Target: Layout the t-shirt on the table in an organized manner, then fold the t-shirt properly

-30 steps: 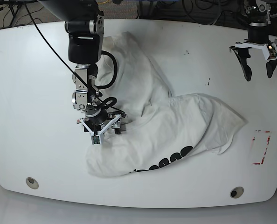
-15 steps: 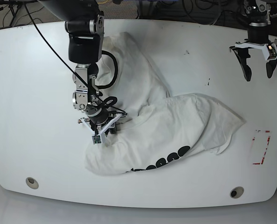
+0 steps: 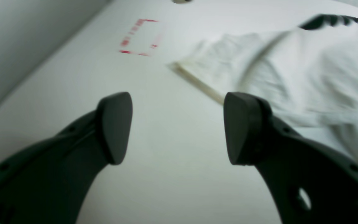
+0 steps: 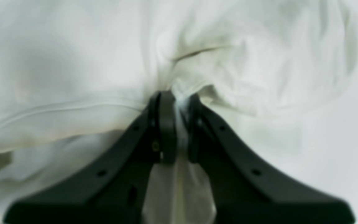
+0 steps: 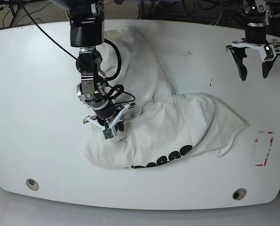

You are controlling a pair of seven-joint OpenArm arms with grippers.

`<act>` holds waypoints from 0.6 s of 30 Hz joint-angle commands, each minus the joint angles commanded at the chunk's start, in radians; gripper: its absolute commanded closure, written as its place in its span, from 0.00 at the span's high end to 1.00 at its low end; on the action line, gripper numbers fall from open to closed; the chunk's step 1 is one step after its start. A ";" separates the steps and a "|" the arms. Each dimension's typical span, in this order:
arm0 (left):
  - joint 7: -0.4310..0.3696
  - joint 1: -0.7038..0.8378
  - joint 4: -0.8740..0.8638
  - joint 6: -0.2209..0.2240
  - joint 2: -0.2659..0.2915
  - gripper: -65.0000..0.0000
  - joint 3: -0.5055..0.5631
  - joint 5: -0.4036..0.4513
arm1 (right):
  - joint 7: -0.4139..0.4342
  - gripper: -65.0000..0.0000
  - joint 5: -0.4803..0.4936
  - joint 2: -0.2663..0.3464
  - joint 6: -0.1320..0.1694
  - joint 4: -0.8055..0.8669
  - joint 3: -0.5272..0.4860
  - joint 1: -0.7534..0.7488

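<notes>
T-shirt [image 5: 177, 127]: bunched; right gripper [image 4: 177, 124], pinching fabric, has dragged it backward; left gripper [image 5: 253, 61] spread, idle; layout unfinished.

The right gripper [image 5: 115, 130], jaws pinched on a fold of the t-shirt [image 5: 177, 129], now sits further right and further from the front edge than a second ago, dragging the cloth's lower-left bulge inward (the black lettering [image 5: 161, 160] shifts slightly too). The left gripper [image 5: 253, 71], jaws apart, stands a little higher and further left.
</notes>
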 joint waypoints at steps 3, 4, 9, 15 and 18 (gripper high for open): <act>0.084 -0.008 0.000 0.000 -0.023 0.68 0.058 -0.003 | -0.021 0.00 0.000 0.000 0.000 0.077 -0.037 -0.008; 0.109 -0.009 0.000 0.000 -0.028 0.68 0.075 -0.005 | -0.026 0.00 0.000 0.000 0.000 0.100 -0.049 -0.008; 0.192 -0.049 0.000 -0.023 -0.037 0.68 0.157 -0.005 | -0.055 0.00 0.000 0.002 -0.002 0.192 -0.098 0.000; 0.261 -0.114 -0.002 -0.153 -0.031 0.68 0.218 -0.005 | -0.068 0.00 0.000 -0.006 0.003 0.276 -0.112 0.032; 0.318 -0.147 -0.003 -0.203 -0.029 0.68 0.250 -0.005 | -0.068 0.00 0.000 -0.012 0.005 0.315 -0.150 0.057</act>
